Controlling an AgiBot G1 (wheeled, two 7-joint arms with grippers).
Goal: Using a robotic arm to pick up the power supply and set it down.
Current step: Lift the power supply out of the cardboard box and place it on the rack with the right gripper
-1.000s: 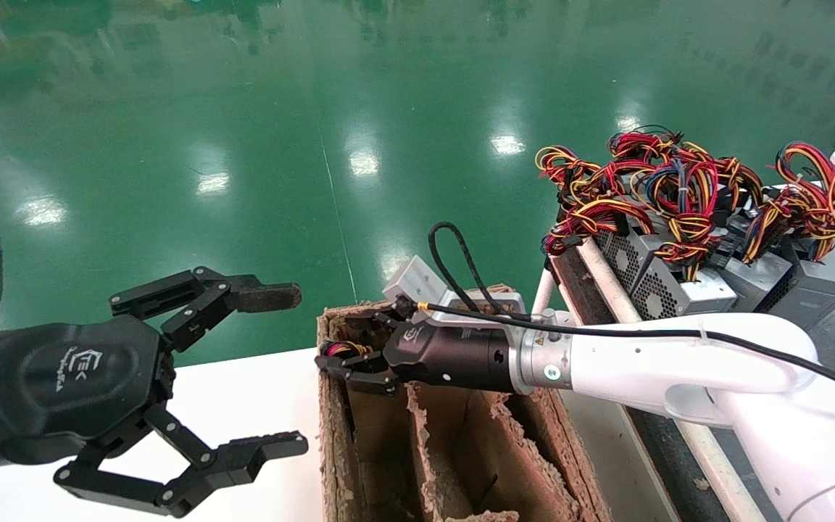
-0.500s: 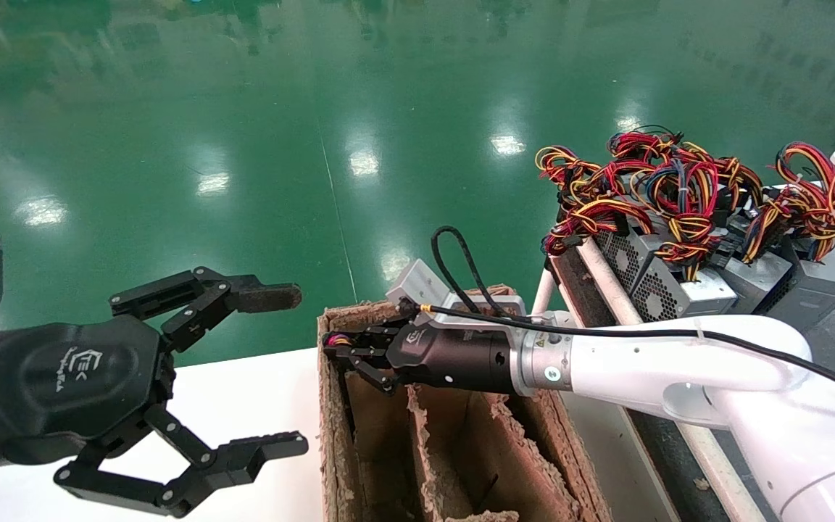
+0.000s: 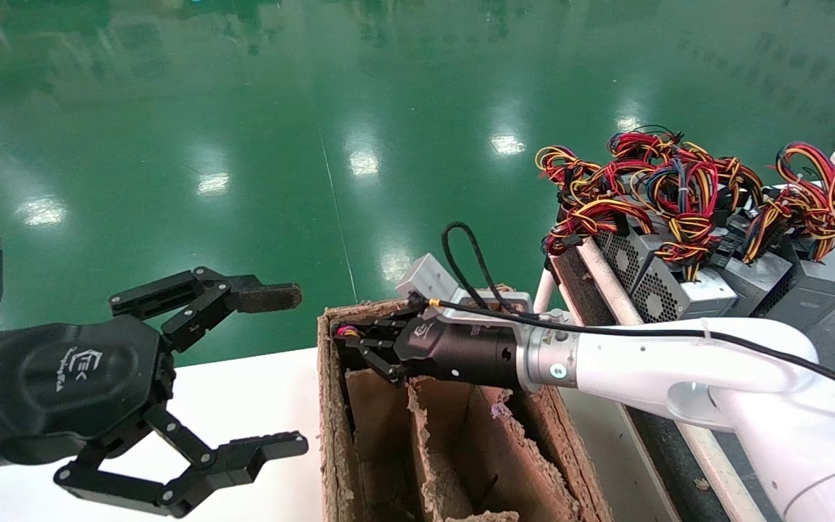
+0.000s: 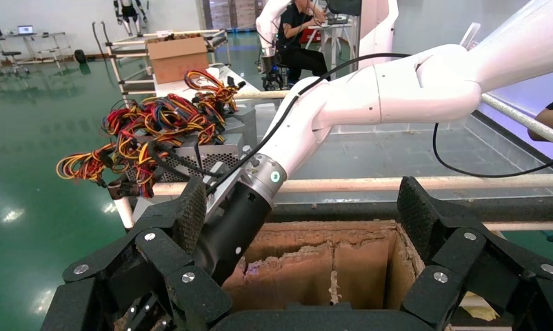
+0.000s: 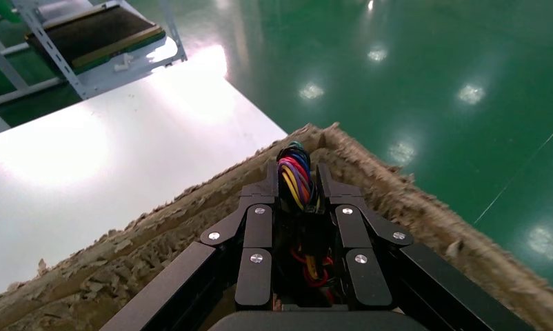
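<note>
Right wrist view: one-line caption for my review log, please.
Right tool shut on a wire bundle inside the cardboard box's frayed rim.

power supply [image 5: 296,181] body hidden behind hand [image 5: 296,181]

Factory or workshop floor: glossy green epoxy floor [image 3: 258,130], pipe-frame racks [image 4: 156,41], a seated worker [image 4: 298,31], stacked power supplies [image 3: 678,283] with wire bundles on a roller rack.
</note>
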